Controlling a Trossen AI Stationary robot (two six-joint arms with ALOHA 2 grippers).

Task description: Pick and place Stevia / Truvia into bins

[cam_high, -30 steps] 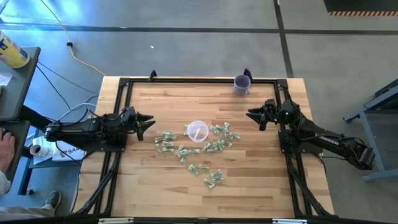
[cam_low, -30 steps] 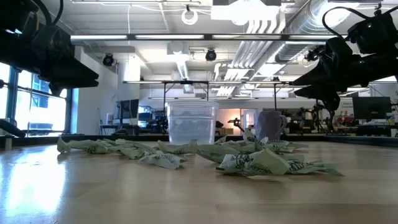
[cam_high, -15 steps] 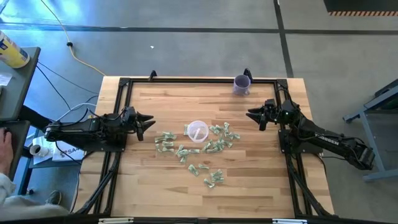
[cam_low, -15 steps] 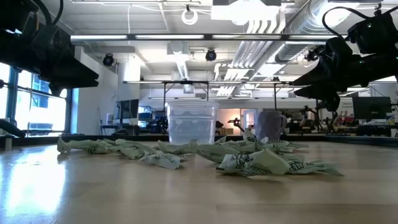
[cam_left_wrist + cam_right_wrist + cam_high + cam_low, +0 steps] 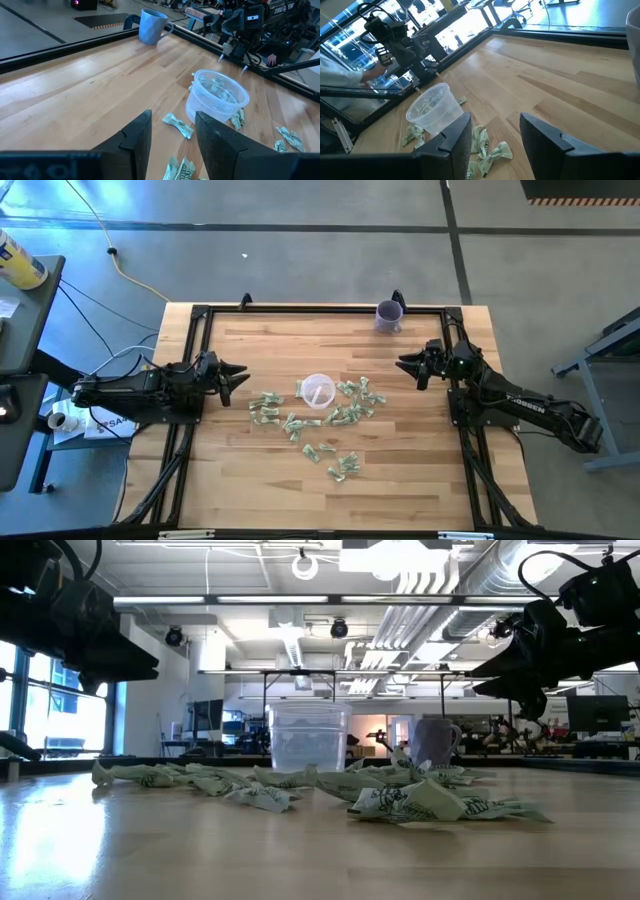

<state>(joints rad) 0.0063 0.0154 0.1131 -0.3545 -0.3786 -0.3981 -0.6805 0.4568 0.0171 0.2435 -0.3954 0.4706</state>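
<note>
Many small green-and-white Stevia packets (image 5: 315,420) lie flat and scattered on the wooden table around the round translucent cup (image 5: 317,390), which stands upright mid-table; no packets lie inside it. My left gripper (image 5: 240,372) hovers open above the table's left side, left of the packets. My right gripper (image 5: 404,364) hovers open at the right side, right of the cup. Both wrist views show the cup (image 5: 431,108) ahead of the open fingers. Neither gripper touches anything.
A purple mug (image 5: 388,315) with a handle stands near the table's far edge, right of centre. A black frame (image 5: 320,307) runs around the tabletop. Bare wood lies along the near edge and the far-left part of the table.
Both arms and the packets have kept still. A person at the picture's left edge beside the table has moved out of the high view.
</note>
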